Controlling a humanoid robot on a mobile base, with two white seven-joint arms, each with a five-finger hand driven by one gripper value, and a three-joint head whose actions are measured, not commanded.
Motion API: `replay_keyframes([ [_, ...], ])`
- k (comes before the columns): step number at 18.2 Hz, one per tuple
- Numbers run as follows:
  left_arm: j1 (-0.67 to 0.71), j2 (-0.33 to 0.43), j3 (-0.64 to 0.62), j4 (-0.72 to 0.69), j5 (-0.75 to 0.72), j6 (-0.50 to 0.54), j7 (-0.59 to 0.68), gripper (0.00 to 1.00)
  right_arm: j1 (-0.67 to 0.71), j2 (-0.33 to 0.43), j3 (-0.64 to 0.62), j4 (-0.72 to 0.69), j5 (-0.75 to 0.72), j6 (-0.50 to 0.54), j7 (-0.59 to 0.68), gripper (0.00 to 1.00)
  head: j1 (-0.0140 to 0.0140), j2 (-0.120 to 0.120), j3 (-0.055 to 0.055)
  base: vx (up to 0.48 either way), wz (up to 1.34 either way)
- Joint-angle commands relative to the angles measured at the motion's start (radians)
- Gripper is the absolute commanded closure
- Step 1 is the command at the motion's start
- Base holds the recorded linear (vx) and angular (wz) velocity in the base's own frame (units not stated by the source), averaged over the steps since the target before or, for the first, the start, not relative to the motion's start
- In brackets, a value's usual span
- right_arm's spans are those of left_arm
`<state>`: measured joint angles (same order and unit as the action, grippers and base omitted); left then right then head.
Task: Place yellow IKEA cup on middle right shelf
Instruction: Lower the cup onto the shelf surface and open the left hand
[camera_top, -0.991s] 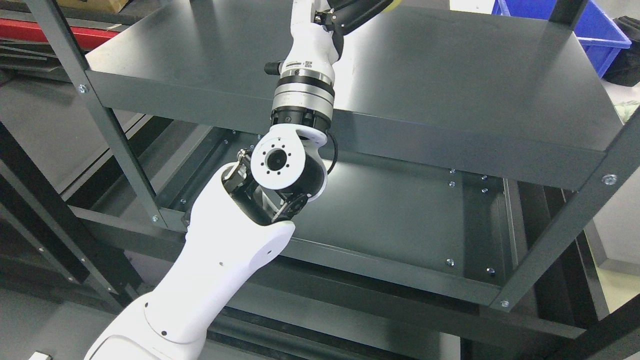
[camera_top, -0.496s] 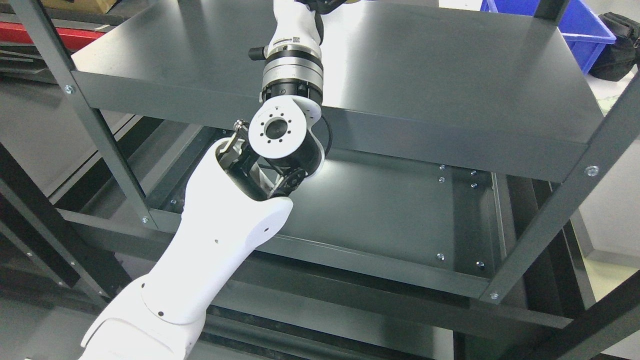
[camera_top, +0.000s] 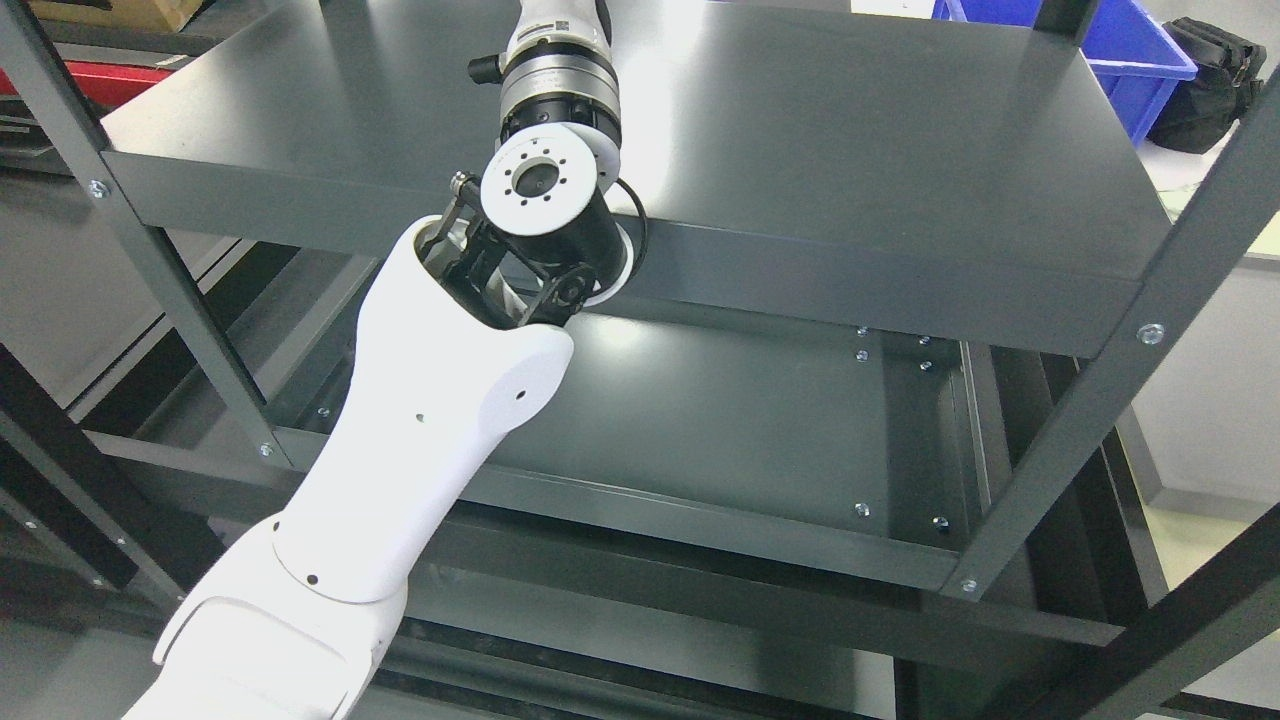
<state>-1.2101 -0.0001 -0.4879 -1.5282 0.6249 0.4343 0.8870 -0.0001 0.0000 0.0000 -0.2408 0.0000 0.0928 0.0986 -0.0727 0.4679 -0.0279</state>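
Above the grey shelf (camera_top: 850, 150), the left arm (camera_top: 420, 440) reaches up out of frame, its hand and any cup unseen.

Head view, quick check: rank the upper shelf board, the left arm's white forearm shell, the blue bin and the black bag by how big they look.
1. Upper shelf board, largest by far.
2. White forearm shell, though it is nearest the camera, so it looks inflated.
3. Blue bin, partly cut off by the top edge.
4. Black bag, smallest; close to the bin's visible part, so that order is unsure.
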Motion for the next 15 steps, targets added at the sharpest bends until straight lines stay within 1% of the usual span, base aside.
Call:
replay_keyframes([
  [1, -0.016, 0.018, 0.095, 0.183, 0.050, 0.053, 0.001, 1.00, 0.011, -0.017, 0.017, 0.000, -0.025, -0.001, -0.215, 0.01, 0.0000, 0.000, 0.000, 0.000, 0.00],
  [3, -0.016, 0.018, 0.094, 0.215, 0.058, 0.063, 0.001, 1.00, 0.011, -0.017, 0.017, 0.000, -0.025, -0.001, -0.215, 0.01, 0.0000, 0.000, 0.000, 0.000, 0.00],
  [5, -0.016, 0.018, 0.097, 0.243, 0.097, 0.070, 0.001, 1.00, 0.011, -0.017, 0.017, 0.000, -0.025, -0.001, -0.215, 0.01, 0.0000, 0.000, 0.000, -0.027, -0.10],
  [8, -0.016, 0.018, 0.097, 0.266, 0.108, 0.070, 0.000, 1.00, 0.011, -0.017, 0.017, 0.000, -0.025, -0.001, -0.215, 0.01, 0.0000, 0.000, 0.000, -0.047, -0.18],
  [10, -0.012, 0.018, 0.097, 0.278, 0.108, 0.070, 0.001, 0.98, 0.011, -0.017, 0.017, 0.000, -0.025, -0.001, -0.215, 0.00, 0.0000, 0.000, 0.000, -0.050, -0.23],
  [11, -0.012, 0.018, 0.097, 0.278, 0.107, 0.070, 0.000, 0.95, 0.011, -0.017, 0.017, 0.000, -0.025, -0.001, -0.215, 0.01, 0.0000, 0.000, 0.000, -0.040, -0.21],
  [12, -0.012, 0.018, 0.097, 0.278, 0.105, 0.070, 0.000, 0.86, 0.011, -0.017, 0.017, 0.000, -0.025, -0.001, -0.215, 0.01, 0.0000, 0.000, 0.000, -0.040, -0.21],
  [14, -0.012, 0.018, 0.095, 0.278, 0.104, 0.083, -0.002, 0.73, 0.011, -0.017, 0.017, 0.000, -0.025, -0.001, -0.215, 0.01, 0.0000, 0.000, 0.000, -0.022, -0.14],
  [15, -0.012, 0.018, 0.095, 0.278, 0.102, 0.096, -0.003, 0.62, 0.011, -0.017, 0.017, 0.000, -0.025, -0.001, -0.215, 0.01, 0.0000, 0.000, 0.000, -0.014, -0.02],
])
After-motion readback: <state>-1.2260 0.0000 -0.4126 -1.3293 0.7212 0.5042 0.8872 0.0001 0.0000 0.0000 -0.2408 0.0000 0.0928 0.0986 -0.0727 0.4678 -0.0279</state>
